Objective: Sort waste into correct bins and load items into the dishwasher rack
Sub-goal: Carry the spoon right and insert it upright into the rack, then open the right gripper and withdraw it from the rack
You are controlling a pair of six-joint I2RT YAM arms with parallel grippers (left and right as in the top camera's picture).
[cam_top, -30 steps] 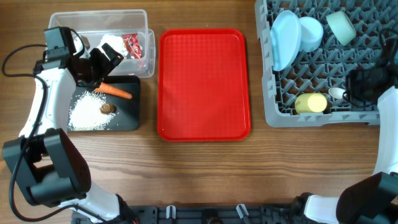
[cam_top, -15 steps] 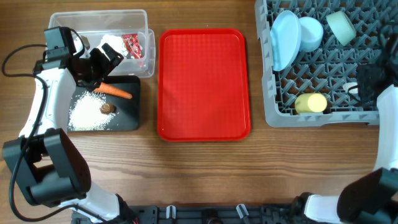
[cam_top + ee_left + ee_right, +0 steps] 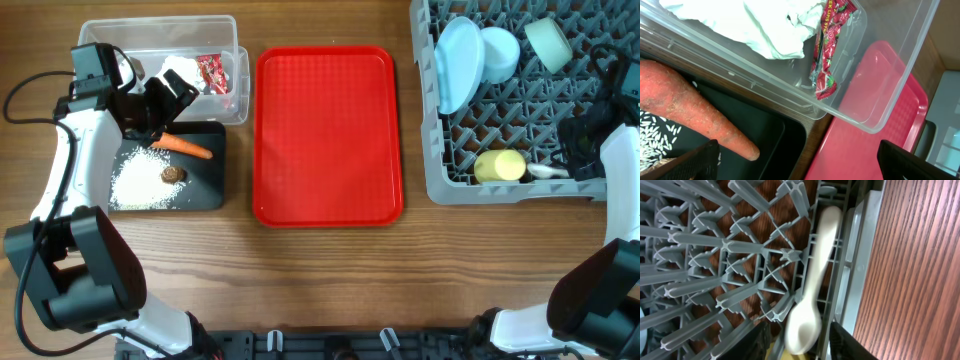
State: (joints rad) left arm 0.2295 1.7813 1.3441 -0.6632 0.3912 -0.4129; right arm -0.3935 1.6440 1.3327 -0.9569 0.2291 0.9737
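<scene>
The grey dishwasher rack (image 3: 445, 150) holds the light blue plate (image 3: 458, 65), two bowls (image 3: 499, 52) (image 3: 548, 42), the yellow cup (image 3: 500, 165) and the white spoon (image 3: 546, 172), which lies along its front wall. In the right wrist view the spoon (image 3: 812, 287) is blurred between my right gripper's (image 3: 801, 341) open fingers. My left gripper (image 3: 165, 100) is open and empty above the carrot (image 3: 185, 148) on the black tray (image 3: 205, 195), with rice (image 3: 140, 180) and a brown lump (image 3: 172, 174). The clear tub (image 3: 238, 60) holds tissue (image 3: 180, 70) and the red wrapper (image 3: 213, 72).
The flat red serving tray (image 3: 327, 135) lies between the bins and the rack. In the left wrist view the tub wall (image 3: 875, 75) and the red tray (image 3: 875, 130) are close to the carrot (image 3: 695, 120). Bare wooden table lies in front.
The right gripper has begun to open at the rack's front edge, and the spoon now lies in the rack beside the yellow cup. The left arm has not moved.
</scene>
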